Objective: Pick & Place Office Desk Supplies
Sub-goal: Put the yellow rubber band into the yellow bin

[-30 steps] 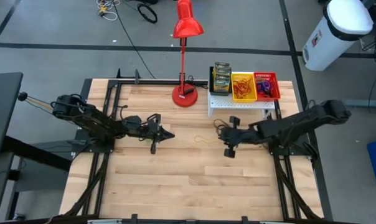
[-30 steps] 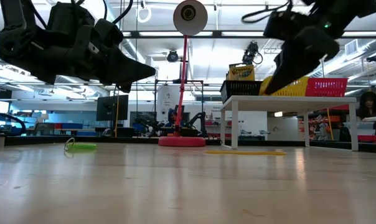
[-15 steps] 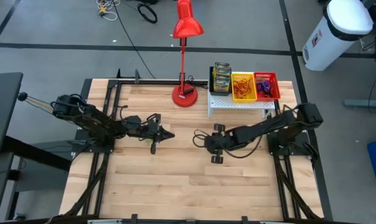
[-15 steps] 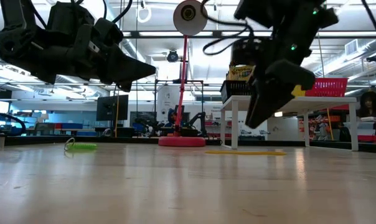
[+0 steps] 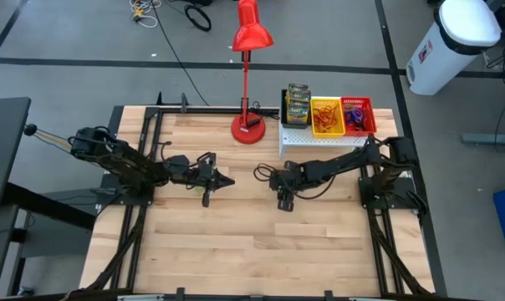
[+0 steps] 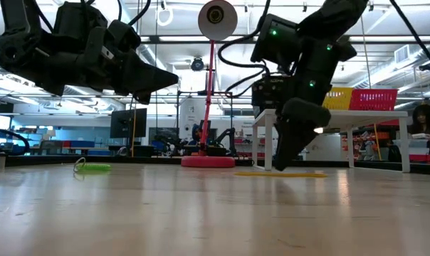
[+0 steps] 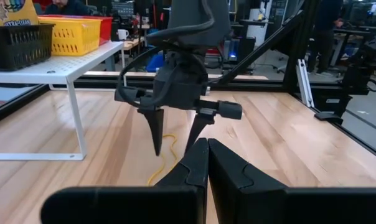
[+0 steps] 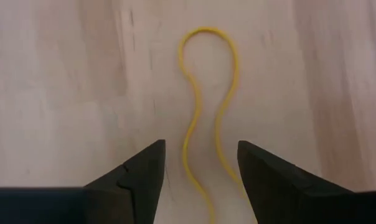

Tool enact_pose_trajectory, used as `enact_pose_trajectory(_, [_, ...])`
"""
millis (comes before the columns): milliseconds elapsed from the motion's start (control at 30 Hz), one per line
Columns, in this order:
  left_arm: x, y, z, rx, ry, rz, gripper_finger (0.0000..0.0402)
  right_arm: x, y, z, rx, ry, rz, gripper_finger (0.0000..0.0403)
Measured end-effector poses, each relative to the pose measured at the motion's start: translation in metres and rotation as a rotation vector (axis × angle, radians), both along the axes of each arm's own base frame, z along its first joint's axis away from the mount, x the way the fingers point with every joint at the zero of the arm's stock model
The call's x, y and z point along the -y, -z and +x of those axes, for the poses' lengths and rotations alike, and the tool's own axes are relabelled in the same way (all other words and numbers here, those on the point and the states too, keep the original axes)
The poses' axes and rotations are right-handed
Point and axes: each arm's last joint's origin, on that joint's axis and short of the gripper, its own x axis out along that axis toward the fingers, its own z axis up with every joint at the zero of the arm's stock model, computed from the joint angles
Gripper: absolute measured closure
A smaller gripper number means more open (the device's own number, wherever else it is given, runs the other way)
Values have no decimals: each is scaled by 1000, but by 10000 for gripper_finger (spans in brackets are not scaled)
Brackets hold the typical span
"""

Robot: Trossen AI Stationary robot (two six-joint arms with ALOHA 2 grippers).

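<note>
1. The right pincer (image 5: 279, 187) hangs over the middle of the wooden surface (image 5: 236, 242), fingers pointing down and spread apart with nothing between them.
2. In the right wrist view its two dark fingers (image 8: 138, 177) stand either side of a thin yellow rubber band (image 8: 206, 124) that lies flat on the wood in a narrow, wavy loop; the band runs into the gap between them.
3. In the low view the right pincer (image 6: 290, 153) has its tips just above the surface, and the yellow band (image 6: 279, 173) shows as a thin line on the wood right under them. Whether the tips touch the wood cannot be told.
4. The left pincer (image 5: 223, 181) waits at about 9 o'clock from the right one, raised off the surface and pressed shut on nothing; in the left wrist view its fingers (image 7: 203, 168) meet with no gap.
5. A green coiled key chain lies on the surface in the low view, below the left arm.
6. A small white shelf (image 5: 323, 140) stands at 2 o'clock on the surface and carries three mesh bins in a row.
7. The black bin (image 5: 287, 109) holds crayon boxes (image 5: 298, 102), the yellow bin (image 5: 326, 127) holds tan and red bands, and the red bin (image 5: 358, 106) holds purple and blue ones.
8. A red desk lamp (image 5: 249, 50) stands at 12 o'clock, just beside the shelf.
</note>
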Motion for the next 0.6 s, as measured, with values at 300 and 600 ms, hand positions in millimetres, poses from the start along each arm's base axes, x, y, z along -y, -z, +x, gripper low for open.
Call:
enact_pose_trajectory(300, [0, 0, 0, 4, 0, 0, 390, 1, 12, 4, -17, -7, 1, 191])
enact_pose_trajectory(600, [0, 0, 0, 1, 0, 0, 390, 0, 13, 5, -22, -29, 0, 281])
